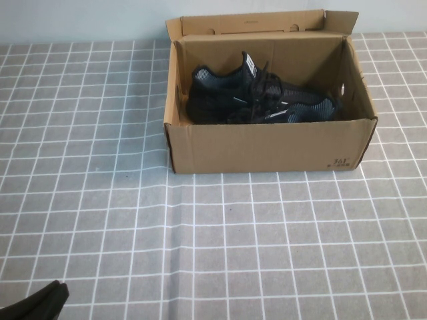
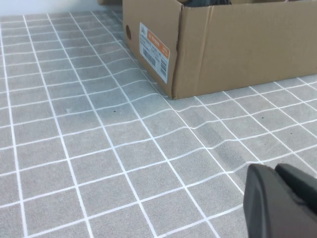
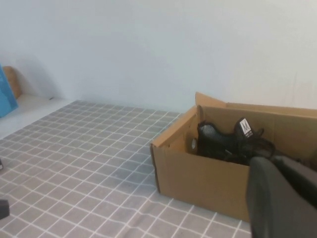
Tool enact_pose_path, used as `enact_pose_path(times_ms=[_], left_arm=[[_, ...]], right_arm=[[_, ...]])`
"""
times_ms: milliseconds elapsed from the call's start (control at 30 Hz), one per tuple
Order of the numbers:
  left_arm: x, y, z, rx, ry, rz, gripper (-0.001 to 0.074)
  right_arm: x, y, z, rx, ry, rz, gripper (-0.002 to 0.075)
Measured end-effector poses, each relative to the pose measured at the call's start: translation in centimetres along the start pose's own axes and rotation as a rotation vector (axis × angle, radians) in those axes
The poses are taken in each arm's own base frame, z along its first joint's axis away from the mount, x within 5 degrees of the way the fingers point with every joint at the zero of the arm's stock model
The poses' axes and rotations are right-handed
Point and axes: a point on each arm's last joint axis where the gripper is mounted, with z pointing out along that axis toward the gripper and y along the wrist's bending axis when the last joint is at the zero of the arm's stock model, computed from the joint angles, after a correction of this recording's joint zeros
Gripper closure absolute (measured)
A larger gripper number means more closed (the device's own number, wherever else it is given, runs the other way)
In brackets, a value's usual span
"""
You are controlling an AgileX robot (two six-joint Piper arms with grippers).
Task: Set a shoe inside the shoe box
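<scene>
At the near left corner of the table, the left gripper (image 1: 40,300) showed only as a dark edge in the high view; its own wrist camera caught the dark fingers (image 2: 277,203) lying close together with nothing between them, low over the grey checked tablecloth (image 1: 220,240) and well apart from the box. The right gripper (image 3: 285,198) did not appear in the high view at all. Its wrist camera showed a dark, blurred bulk of it raised above the cloth and looking towards the box from the side, but whether its fingers were spread or closed could not be told, nor whether it held anything (nothing appeared to hang from it).

Farther out, the shoe box (image 1: 267,143) stood at the middle of the table's far side, its flap lid tipped back and open. The shoe (image 1: 227,93) lay inside it, along its length, with what looked like its twin beside it, though the two dark shapes ran together. The placing therefore seemed done; only drawing the arms clear, and perhaps closing the lid, appeared left.
</scene>
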Motion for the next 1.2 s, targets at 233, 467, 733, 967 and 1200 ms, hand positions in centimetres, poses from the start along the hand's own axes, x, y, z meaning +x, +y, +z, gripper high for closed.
enact_pose_path(times_ms=[233, 467, 733, 967, 1200], left_arm=[[0.0, 0.0, 0.0, 0.001, 0.002, 0.0, 0.0736], [0.0, 0.0, 0.0, 0.003, 0.004, -0.002, 0.0736], [0.0, 0.0, 0.0, 0.004, 0.005, -0.002, 0.0736], [0.0, 0.0, 0.0, 0.004, 0.005, -0.002, 0.0736], [0.0, 0.0, 0.0, 0.004, 0.005, -0.002, 0.0736]], right_arm=[[0.3, 0.1, 0.0, -0.007, 0.028, 0.002, 0.0742], [0.7, -1.0, 0.6, 0.073, -0.017, -0.076, 0.0742], [6.4, -4.7, 3.1, 0.314, -0.07, -0.027, 0.0742], [11.7, -7.1, 2.9, 0.501, -0.095, 0.003, 0.0742], [12.9, -7.4, 2.4, 0.519, -0.143, -0.05, 0.0742]])
